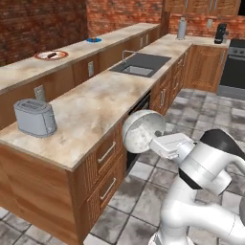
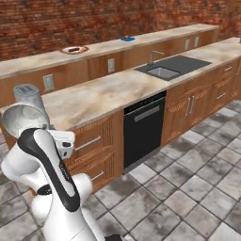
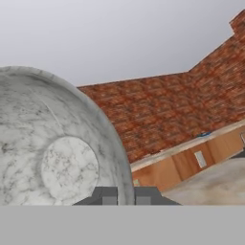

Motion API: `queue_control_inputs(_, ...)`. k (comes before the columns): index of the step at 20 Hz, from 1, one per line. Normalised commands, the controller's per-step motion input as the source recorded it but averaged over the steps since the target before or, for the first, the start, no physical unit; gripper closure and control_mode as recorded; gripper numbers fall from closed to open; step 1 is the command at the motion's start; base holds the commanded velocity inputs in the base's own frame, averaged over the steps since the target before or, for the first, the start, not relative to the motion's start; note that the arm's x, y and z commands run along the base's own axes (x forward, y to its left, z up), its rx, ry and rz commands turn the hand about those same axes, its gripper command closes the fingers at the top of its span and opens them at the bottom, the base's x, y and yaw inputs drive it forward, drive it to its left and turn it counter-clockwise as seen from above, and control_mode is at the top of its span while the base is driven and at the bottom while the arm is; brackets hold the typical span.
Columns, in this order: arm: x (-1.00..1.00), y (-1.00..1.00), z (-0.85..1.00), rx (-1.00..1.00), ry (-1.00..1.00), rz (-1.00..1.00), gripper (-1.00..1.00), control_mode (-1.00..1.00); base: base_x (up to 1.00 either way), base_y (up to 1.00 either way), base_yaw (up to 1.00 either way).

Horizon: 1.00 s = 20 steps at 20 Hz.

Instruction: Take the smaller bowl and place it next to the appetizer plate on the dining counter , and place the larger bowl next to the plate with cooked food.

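Arm raised, gripper point(image 3: 124, 195) clamping the tilted smaller bowl point(image 1: 143, 130).

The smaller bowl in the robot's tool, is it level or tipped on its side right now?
Tipped on its side. The smaller bowl is held on edge by the shut tool, rim vertical beside the lower cabinet drawers.

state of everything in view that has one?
gripper: shut on the small bowl's rim
small bowl: held in the air, tipped on its side
blue plate: on the far counter
red-rimmed plate: on the same counter, food on it
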Motion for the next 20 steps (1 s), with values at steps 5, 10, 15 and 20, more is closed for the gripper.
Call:
queue_control_inputs(5,0.0,0.0,0.0,0.0,0.0,0.0,1.0,1.0,-0.04,1.0,0.05)
queue_control_inputs(10,0.0,0.0,0.0,0.0,0.0,0.0,1.0,1.0,0.0,1.0,0.0)
queue_control_inputs(15,0.0,0.0,0.0,0.0,0.0,0.0,1.0,1.0,0.0,1.0,-0.06)
queue_control_inputs(20,0.0,0.0,0.0,0.0,0.0,0.0,1.0,1.0,0.17,1.0,-0.12)
